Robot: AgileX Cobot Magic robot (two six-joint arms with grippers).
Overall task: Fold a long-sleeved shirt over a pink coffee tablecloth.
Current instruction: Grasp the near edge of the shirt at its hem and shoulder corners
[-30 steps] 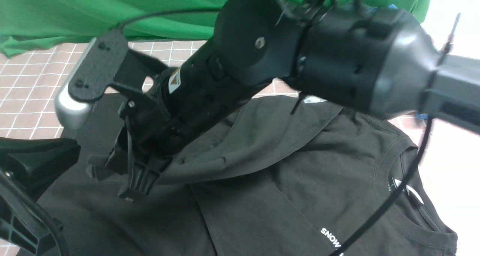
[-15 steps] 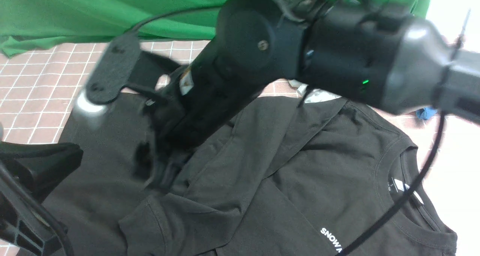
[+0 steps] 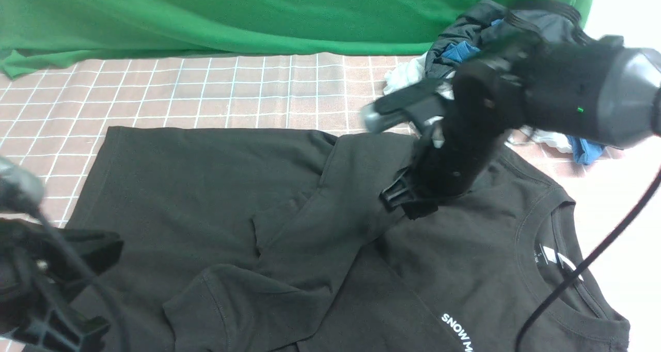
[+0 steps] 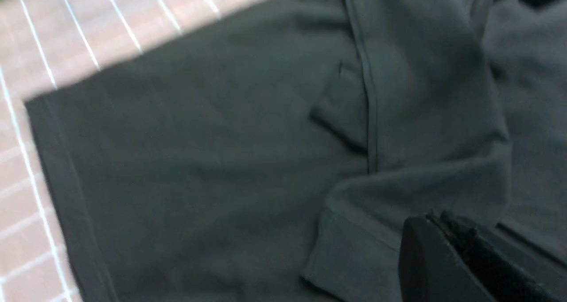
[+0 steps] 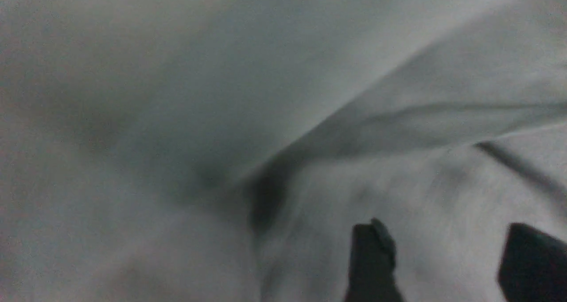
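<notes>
Long-sleeved shirt (image 3: pixel 196 187), plain black cotton, lies flat on the pink-brown white-gridded tablecloth (image 3: pixel 206 94), its length running hem-left, collar-right beneath the spread right gripper (image 3: pixel 408 201); the left gripper (image 4: pixel 436 222), seemingly pressed together, hovers nearer the hem.

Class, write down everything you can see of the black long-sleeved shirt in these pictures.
The long-sleeved shirt is plain black and looks like soft cotton knit. It lies spread on the pink checked tablecloth, collar toward the robot's right. One sleeve is folded across the body, its cuff nearer the robot. White lettering and a white neck label show. The open right gripper is just over the folded sleeve; contact is unclear.
</notes>
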